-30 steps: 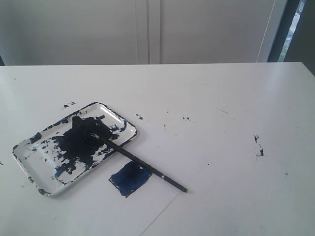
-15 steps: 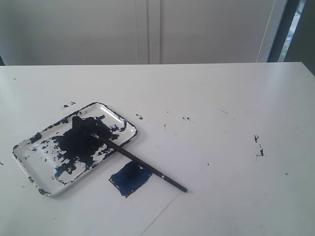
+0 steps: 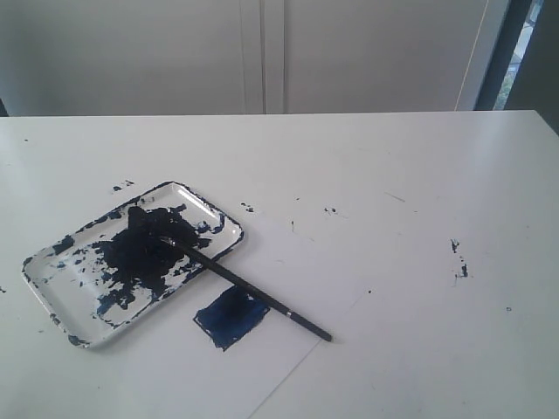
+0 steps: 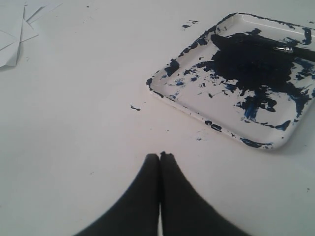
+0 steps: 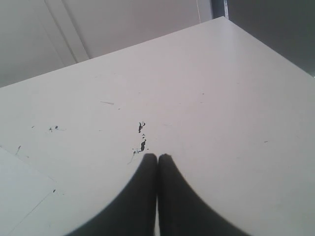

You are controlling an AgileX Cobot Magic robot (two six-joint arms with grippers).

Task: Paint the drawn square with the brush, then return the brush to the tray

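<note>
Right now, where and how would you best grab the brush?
Probably from above, taking the brush at its handle end beyond the square, jaws across the shaft. Its bristles lie in paint in the tray; that end sticks out past the rim, nothing beside it.

Read the exterior view as a dial centred on the table [image 3: 393, 175]. From 12 round to 5 o'clock you have open surface, marked only by flat paint specks [image 3: 458, 259] that block nothing.

Your obstacles sit between 7 and 9 o'clock. The tray [image 3: 208, 204] has a raised rim. The brush [image 3: 253, 292] lies with its tip in the tray and its handle over the rim, slanting out toward 5 o'clock. That handle crosses the drawn square [image 3: 229, 318] at its 1 o'clock corner, and the tray stands near its 10 o'clock. The square's 5 to 7 o'clock side is open, flat paper sheet [image 3: 262, 367].
</note>
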